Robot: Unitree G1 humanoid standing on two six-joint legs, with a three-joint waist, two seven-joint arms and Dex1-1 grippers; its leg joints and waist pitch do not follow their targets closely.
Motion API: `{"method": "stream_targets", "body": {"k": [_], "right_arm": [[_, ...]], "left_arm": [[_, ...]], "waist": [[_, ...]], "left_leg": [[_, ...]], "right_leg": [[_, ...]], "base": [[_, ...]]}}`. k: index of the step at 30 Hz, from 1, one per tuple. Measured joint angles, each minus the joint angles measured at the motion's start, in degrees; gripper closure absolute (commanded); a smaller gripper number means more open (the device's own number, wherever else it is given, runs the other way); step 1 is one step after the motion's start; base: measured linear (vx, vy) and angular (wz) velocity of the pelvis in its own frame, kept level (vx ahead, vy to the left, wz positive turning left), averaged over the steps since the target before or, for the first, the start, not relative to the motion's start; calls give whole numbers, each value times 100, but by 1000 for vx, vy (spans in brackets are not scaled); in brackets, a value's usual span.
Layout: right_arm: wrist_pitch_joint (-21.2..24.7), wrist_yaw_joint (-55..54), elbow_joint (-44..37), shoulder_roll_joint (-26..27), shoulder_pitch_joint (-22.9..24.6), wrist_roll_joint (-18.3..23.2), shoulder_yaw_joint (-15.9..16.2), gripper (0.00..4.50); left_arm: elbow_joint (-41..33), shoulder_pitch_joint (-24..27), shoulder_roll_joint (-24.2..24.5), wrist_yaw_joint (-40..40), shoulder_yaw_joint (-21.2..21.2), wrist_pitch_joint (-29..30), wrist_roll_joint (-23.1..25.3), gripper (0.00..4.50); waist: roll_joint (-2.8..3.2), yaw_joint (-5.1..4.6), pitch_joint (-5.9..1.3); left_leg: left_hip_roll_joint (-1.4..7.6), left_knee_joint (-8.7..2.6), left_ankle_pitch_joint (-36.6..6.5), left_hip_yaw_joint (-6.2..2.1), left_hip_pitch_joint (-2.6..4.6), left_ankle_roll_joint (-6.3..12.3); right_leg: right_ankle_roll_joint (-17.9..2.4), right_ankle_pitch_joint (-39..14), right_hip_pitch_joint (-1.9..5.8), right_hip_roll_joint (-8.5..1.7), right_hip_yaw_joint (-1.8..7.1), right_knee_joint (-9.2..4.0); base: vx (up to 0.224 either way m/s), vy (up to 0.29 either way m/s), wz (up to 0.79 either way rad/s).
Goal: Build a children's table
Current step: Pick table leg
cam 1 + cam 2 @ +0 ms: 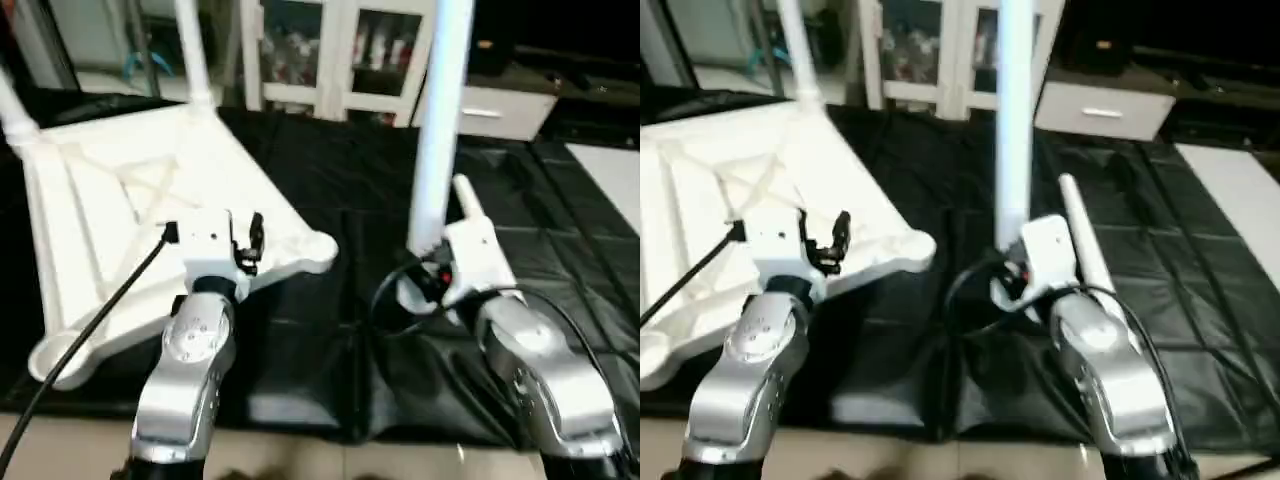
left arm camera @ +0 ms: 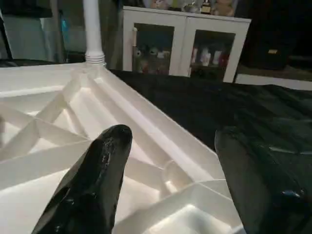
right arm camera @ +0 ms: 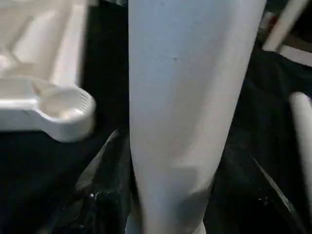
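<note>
The white tabletop [image 1: 130, 190] lies upside down on the left of the black-covered surface, ribs facing up. Two white legs stand in its sockets, one at the far corner [image 1: 190, 50] and one at the left corner [image 1: 12, 115]. My left gripper [image 2: 173, 139] hovers open over the tabletop's near right edge, close to an empty corner socket [image 1: 318, 250], with nothing between its fingers. To the right of that socket, my right gripper [image 1: 432, 272] is shut on the thick lower end of a third leg [image 1: 440, 120] and holds it upright. Another leg [image 1: 468, 205] lies on the cover just behind it.
A white glass-door cabinet [image 1: 340, 55] and a low white drawer unit [image 1: 500, 110] stand behind the work surface. The black cover [image 1: 560, 250] is wrinkled and stretches to the right. A black cable [image 1: 90, 330] runs along my left forearm.
</note>
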Motion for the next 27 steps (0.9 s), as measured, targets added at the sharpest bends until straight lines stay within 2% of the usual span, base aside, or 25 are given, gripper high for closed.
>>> {"method": "stream_targets", "body": {"k": [1,2,3,4,5,8,9,10,11,12,13,14,15,16,17,18,19,20,21,22,23,24,25,26,27], "right_arm": [[2,7,-12,25,7,24,4,266],[16,5,-37,71,11,73,-13,266],[39,12,-107,122,47,142,-41,266],[48,24,-178,133,86,201,-71,266],[51,36,-245,139,137,241,-94,266],[48,78,-286,102,253,265,-155,266],[43,104,-286,99,246,265,-152,266],[37,126,-285,97,231,263,-144,266],[33,137,-285,115,229,263,-136,266],[13,148,-299,110,227,263,-144,266],[1,149,-296,90,217,254,-157,266],[-12,152,-282,81,173,244,-154,266],[-40,155,-248,60,88,232,-156,266],[-49,155,-235,39,74,222,-158,266],[-51,155,-177,5,70,207,-168,266],[-51,160,-149,-18,68,199,-172,266],[-55,165,-147,-8,55,203,-182,266],[-56,170,-139,20,39,215,-208,266],[-83,220,-105,41,-15,220,-224,266],[-104,257,-101,55,-36,224,-196,266],[-140,346,-99,104,-88,242,-107,266],[-163,422,-98,124,-238,273,17,266],[-213,462,-111,122,-272,274,54,266],[-238,489,-113,103,-269,273,64,266],[-238,538,-113,80,-255,274,77,266]], "left_arm": [[-1,30,1,0,27,3,-4,132],[-6,33,25,-16,43,4,-22,132],[-39,33,73,-87,62,3,-62,132],[-75,35,99,-125,79,-13,-98,132],[-133,58,108,-185,79,-36,-121,132],[-175,72,30,-314,45,-76,-165,132],[-176,109,28,-326,37,-89,-165,132],[-174,125,32,-340,12,-93,-164,132],[-176,129,53,-352,8,-101,-162,132],[-181,93,121,-386,-9,-107,-162,132],[-185,93,119,-420,-22,-111,-160,132],[-178,124,144,-450,-49,-117,-147,132],[-157,174,143,-483,-93,-114,-136,132],[-151,197,136,-493,-122,-116,-122,132],[-139,202,145,-557,-261,-116,-100,132],[-146,179,144,-613,-333,-134,-91,132],[-154,158,145,-618,-336,-148,-86,132],[-156,157,145,-616,-326,-151,-76,132],[-166,185,159,-602,-298,-149,-56,132],[-171,210,177,-598,-263,-150,-45,132],[-171,273,236,-588,-191,-146,-27,132],[-169,364,307,-542,-11,-142,13,132],[-150,409,319,-531,32,-115,24,132],[-156,418,307,-527,24,-113,31,132],[-191,418,305,-507,2,-113,60,132]], "waist": [[50,-17,-9],[66,-34,-8],[61,-44,-8],[51,-13,-4],[63,18,9],[62,10,124],[105,-47,158],[208,-141,195],[277,-195,237],[232,-206,251],[127,-206,222],[17,-201,181],[-27,-157,176],[-5,-108,164],[32,-27,141],[51,2,119],[89,20,99],[167,27,60],[326,68,0],[346,82,-7],[292,14,-11],[180,-29,-44],[166,-73,-54],[132,-107,-75],[29,-195,-83]], "left_leg": [[81,-56,62,-39,5,-94],[119,-56,88,-36,-8,-135],[117,-6,96,-20,-12,-145],[113,7,102,17,-9,-156],[120,-23,137,20,7,-196],[132,-216,159,104,261,-368],[184,-222,100,99,337,-432],[279,-226,89,47,389,-434],[381,-278,85,39,414,-458],[358,-311,81,58,429,-468],[341,-309,83,111,454,-473],[281,-299,83,149,480,-479],[265,-237,-52,99,479,-544],[246,-80,-117,44,392,-441],[175,324,-125,-83,204,-352],[125,381,-110,-128,96,-329],[145,202,-83,-124,47,-290],[218,-108,-36,-116,20,-232],[363,-310,348,-127,44,-266],[406,-321,461,-167,91,-423],[356,-340,404,-238,112,-436],[277,-366,344,-271,127,-434],[247,-362,307,-310,146,-402],[206,-369,260,-348,182,-364],[125,-396,207,-355,264,-351]], "right_leg": [[127,49,5,7,-65,-58],[308,28,-12,-39,36,75],[375,-124,-64,-212,255,292],[407,-165,-56,-336,346,360],[437,-154,-54,-388,335,352],[438,-180,49,-414,311,289],[434,-184,140,-415,191,188],[434,-184,295,-418,-34,47],[442,-299,458,-414,-182,34],[432,-591,473,-450,-117,487],[437,-707,592,-506,54,726],[523,-1038,748,-508,271,767],[488,-1144,751,-489,324,737],[486,-1144,769,-483,321,703],[483,-1140,784,-480,328,645],[467,-1118,823,-469,343,564],[437,-1090,864,-411,346,494],[433,-1086,916,-312,315,422],[420,-1097,1006,-173,248,344],[434,-1120,1029,-160,224,325],[457,-1180,1058,-180,213,316],[436,-1193,781,-228,352,716],[504,-1173,572,-265,384,948],[645,-1125,329,-328,428,1064],[820,-1041,46,-426,552,1040]], "base": [[-76,-100,-2],[-52,-93,-1],[-47,-69,11],[-47,-69,11],[-88,-73,7],[-93,-99,2],[-109,-61,-4],[-109,-61,-4],[-57,6,-19],[0,0,0],[0,0,0],[18,-101,-12],[91,-110,-26],[91,-110,-26],[100,-47,-24],[98,-36,2],[159,-48,18],[111,-35,22],[175,25,17],[226,47,12],[226,47,12],[219,-8,-3],[107,-18,-13],[179,-34,-26],[128,-55,-22]]}}
